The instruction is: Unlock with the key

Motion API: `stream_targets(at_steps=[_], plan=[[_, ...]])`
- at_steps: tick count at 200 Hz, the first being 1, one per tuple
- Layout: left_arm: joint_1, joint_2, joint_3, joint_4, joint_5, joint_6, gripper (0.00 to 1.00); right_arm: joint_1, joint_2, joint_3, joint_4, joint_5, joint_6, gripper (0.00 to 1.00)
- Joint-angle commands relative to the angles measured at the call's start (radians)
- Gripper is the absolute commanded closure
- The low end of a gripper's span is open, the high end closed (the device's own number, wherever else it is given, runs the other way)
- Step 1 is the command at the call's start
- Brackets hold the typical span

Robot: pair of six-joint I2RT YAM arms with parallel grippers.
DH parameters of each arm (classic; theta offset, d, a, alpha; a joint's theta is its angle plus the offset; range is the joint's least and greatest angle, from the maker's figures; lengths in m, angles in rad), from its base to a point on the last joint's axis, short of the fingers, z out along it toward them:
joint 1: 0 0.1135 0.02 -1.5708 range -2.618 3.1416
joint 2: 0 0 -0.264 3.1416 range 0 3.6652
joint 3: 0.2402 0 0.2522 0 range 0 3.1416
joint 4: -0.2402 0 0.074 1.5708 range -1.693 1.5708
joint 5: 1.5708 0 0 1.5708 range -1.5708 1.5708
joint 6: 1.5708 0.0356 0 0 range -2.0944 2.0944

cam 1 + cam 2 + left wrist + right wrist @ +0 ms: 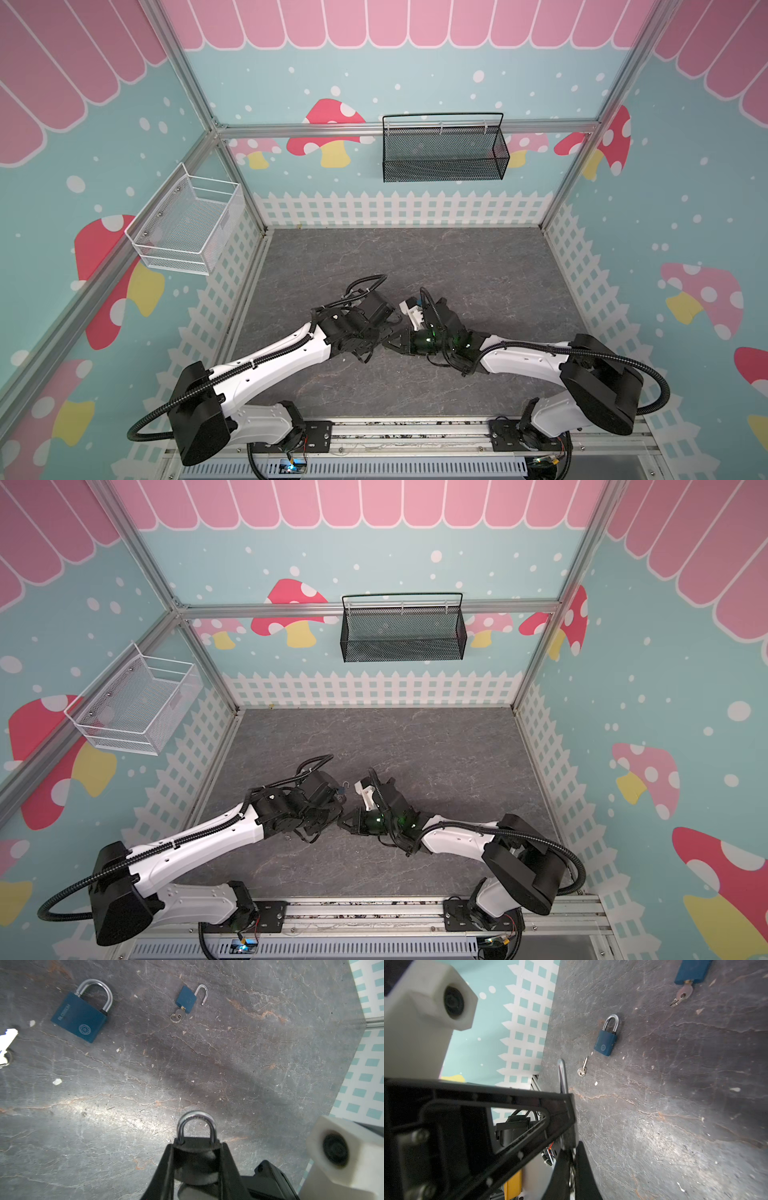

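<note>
Left wrist: large padlock [80,1019] bears round emblem [84,1029], lettering unreadable.

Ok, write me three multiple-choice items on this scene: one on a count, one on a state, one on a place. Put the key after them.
1. How many padlocks show in the left wrist view?
A. Two
B. Three
C. Five

2. The small padlock has its shackle:
A. swung open, with an inserted key in the body
B. closed, with no key
C. taken off

3. The loose key lies:
A. on top of the small padlock
B. hooked on the small padlock's shackle
C. on the table, near the large padlock but apart from it

Answers:
1 B: two lie on the table, and the held padlock sits in the left gripper.
2 A: the shackle's free end stands clear of the body.
3 C: bare table shows between key and lock.
</note>
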Motion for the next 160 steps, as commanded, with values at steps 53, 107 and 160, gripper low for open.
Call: stream_targets(at_steps=[53,107,160], plan=[[-0.024,-0.041,-0.044,0.038,0.090,-0.039,1.00,-0.011,-0.089,0.027,0.299,-0.143,-0.028,1.00],[-0.023,-0.077,-0.067,0.095,0.075,-0.030,1.00,-0.026,-0.086,-0.002,0.440,-0.224,0.039,1.00],[-0.020,-0.127,-0.111,0.194,0.060,-0.028,1.00,-0.040,-0.078,-0.016,0.524,-0.271,0.084,1.00]])
